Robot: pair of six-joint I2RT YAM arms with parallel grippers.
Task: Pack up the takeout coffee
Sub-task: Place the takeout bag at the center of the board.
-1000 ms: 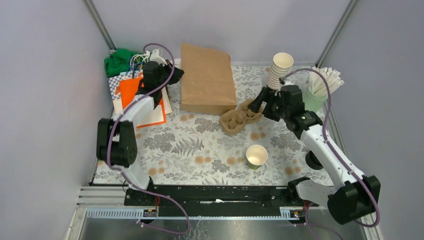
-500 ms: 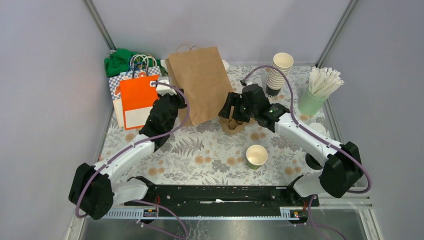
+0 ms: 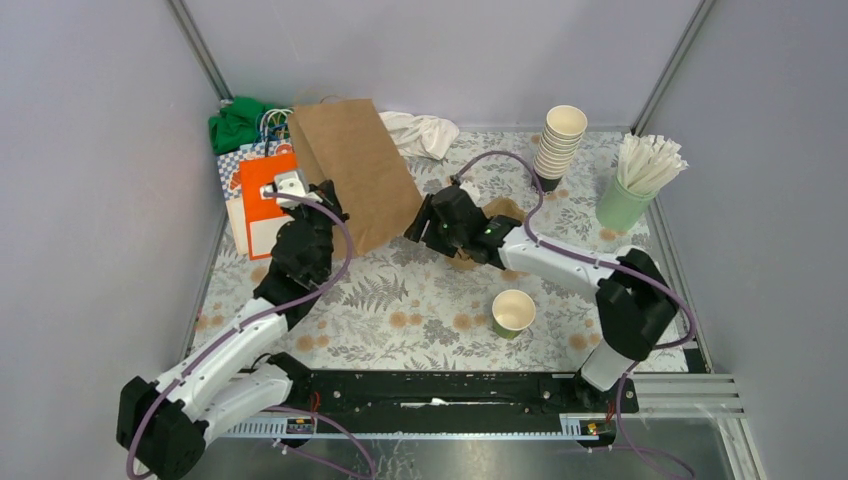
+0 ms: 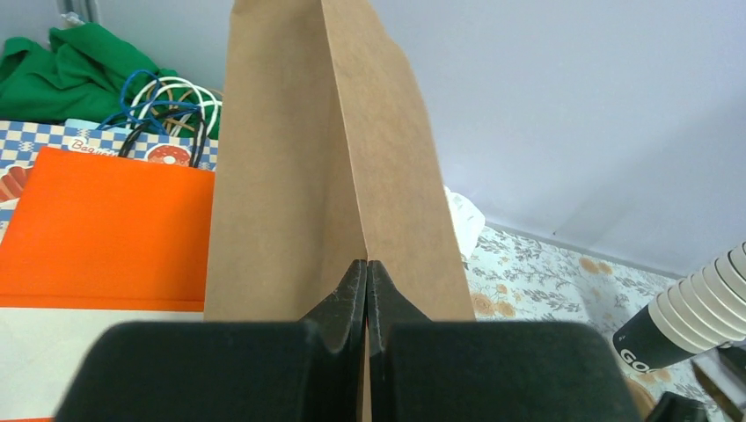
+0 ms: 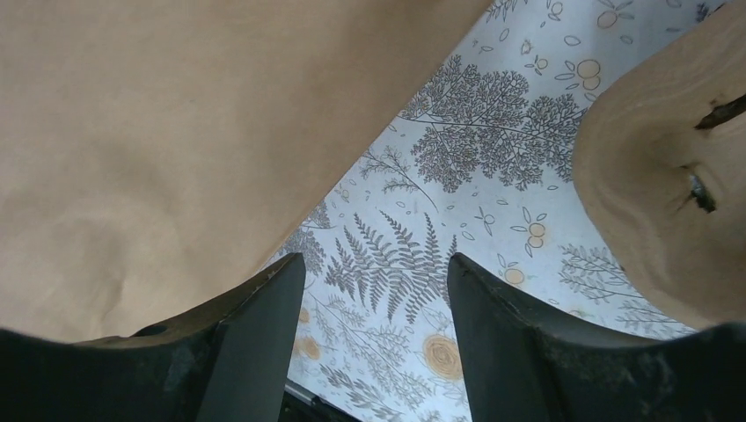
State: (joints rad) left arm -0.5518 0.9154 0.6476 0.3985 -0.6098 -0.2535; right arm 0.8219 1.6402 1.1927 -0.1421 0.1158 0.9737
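Much of the brown moulded-pulp cup carrier (image 3: 503, 209) is hidden under your right arm. Only scraps of it peek out, and the right wrist view cuts it off at the frame's right edge. In the left wrist view, the claw's own body blocks the bottom of the tall brown paper bag (image 3: 350, 165).

Your left claw (image 3: 322, 195) is clenched on the bag's near folded edge, and the bag leans. Your right claw (image 3: 418, 225) stands partly spread with nothing between its fingers, just beside the bag's right face. You cannot tell whether one finger touches the paper.

The small dark-green paper cup (image 3: 513, 312) stands upright with its white inside showing. It sits on the floral-patterned surface (image 3: 400, 295), near and right of centre, apart from both claws.
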